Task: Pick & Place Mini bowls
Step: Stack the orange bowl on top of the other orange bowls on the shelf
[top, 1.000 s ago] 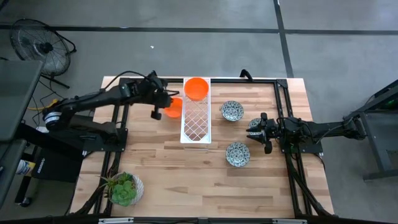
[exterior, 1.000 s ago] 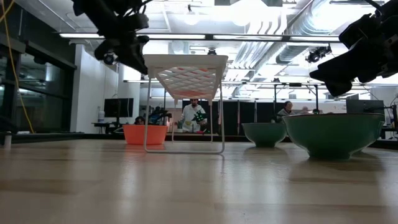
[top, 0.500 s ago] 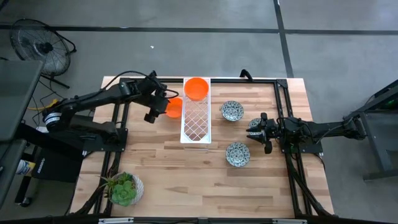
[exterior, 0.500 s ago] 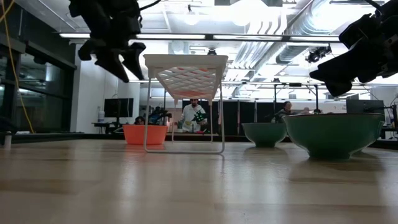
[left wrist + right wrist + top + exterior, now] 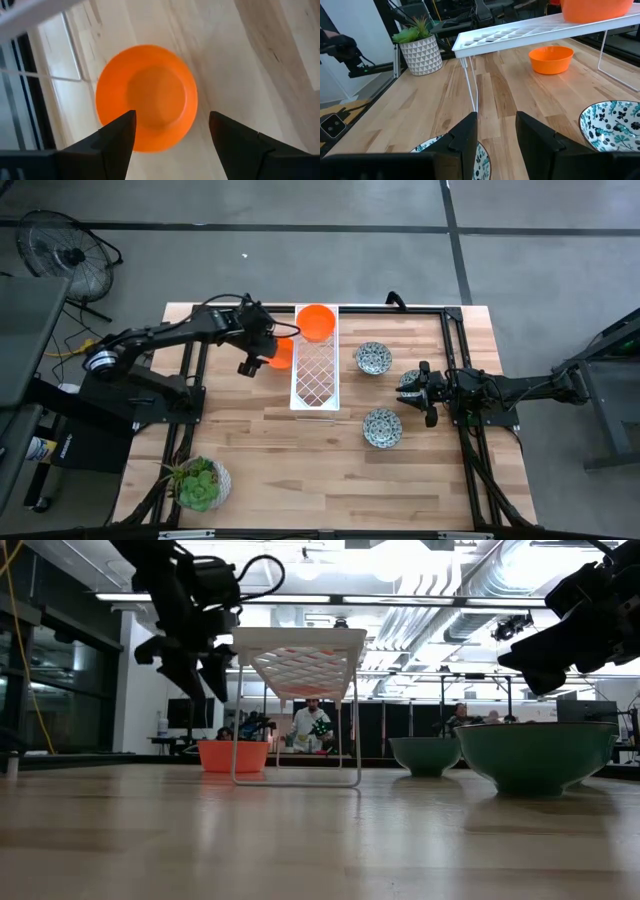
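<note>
An orange mini bowl [image 5: 146, 97] stands on the table just left of the white rack [image 5: 315, 375]. My left gripper [image 5: 172, 125] hangs open above it, fingers pointing down on either side of the bowl without touching it. A second orange bowl [image 5: 317, 322] sits on the rack's far end. Three blue-and-white patterned bowls are on the table's right half: one by the rack [image 5: 373, 358], one nearer [image 5: 382, 428], and one [image 5: 420, 147] under my right gripper [image 5: 495, 125]. That gripper is held level above it, fingers apart.
A potted green plant [image 5: 200, 483] stands at the near left corner. Black frame rails [image 5: 455, 370] run along the table's far and side edges. Bare wood lies between the rack and the near edge.
My left gripper has opened and tipped to point down over the orange bowl beside the rack, coming a little lower. The bowl has stayed where it was on the table.
</note>
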Controlling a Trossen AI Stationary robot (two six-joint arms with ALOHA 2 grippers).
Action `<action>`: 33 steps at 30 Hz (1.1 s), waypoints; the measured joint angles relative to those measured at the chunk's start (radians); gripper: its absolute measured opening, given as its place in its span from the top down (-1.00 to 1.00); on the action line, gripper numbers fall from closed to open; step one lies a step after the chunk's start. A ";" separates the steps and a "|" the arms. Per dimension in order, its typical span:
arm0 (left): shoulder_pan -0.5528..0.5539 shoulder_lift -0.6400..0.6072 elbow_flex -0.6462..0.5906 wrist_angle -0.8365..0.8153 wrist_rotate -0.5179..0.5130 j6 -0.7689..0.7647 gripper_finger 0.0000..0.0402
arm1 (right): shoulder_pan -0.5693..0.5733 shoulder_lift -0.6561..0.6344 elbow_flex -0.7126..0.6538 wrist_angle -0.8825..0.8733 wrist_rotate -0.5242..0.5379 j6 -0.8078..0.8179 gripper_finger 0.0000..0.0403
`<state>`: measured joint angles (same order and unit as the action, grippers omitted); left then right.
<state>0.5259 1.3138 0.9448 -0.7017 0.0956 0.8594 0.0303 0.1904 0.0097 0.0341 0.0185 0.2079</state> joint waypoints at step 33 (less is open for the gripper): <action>0.050 0.137 -0.164 0.238 0.045 0.030 -0.22 | 0.000 0.000 0.000 0.000 0.000 0.000 0.39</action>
<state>0.5758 1.4511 0.7807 -0.4634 0.1402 0.8894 0.0305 0.1902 0.0098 0.0338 0.0182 0.2079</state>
